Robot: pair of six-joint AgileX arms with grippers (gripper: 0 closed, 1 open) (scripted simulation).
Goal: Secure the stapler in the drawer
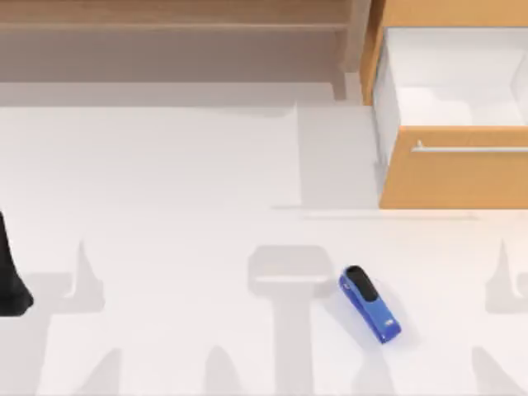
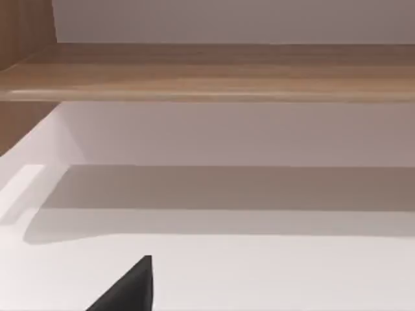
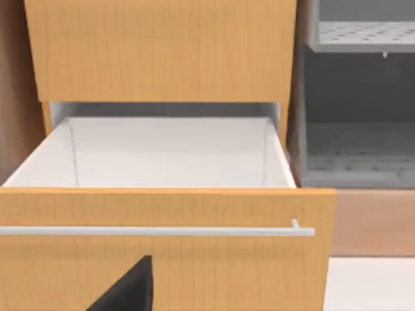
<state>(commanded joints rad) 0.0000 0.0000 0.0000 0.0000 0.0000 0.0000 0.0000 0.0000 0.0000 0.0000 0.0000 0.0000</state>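
The blue stapler (image 1: 369, 304) with its black top end lies flat on the white table, front and right of centre, angled with the black end toward the back left. The drawer (image 1: 462, 177) stands pulled out at the back right, its white inside (image 1: 450, 78) bare and its silver bar handle (image 1: 470, 149) facing the front. A black part of my left arm (image 1: 10, 285) sits at the table's far left edge, well away from the stapler. A black piece of my right gripper (image 3: 130, 288) faces the drawer front (image 3: 162, 259) and handle (image 3: 155, 230). My left gripper (image 2: 130, 288) faces the shelf.
A long wooden shelf (image 1: 165, 25) runs along the back left of the table, and the left wrist view looks at that shelf (image 2: 214, 71). Grey perforated racks (image 3: 360, 155) stand beside the drawer cabinet. White tabletop (image 1: 206, 181) lies between stapler and drawer.
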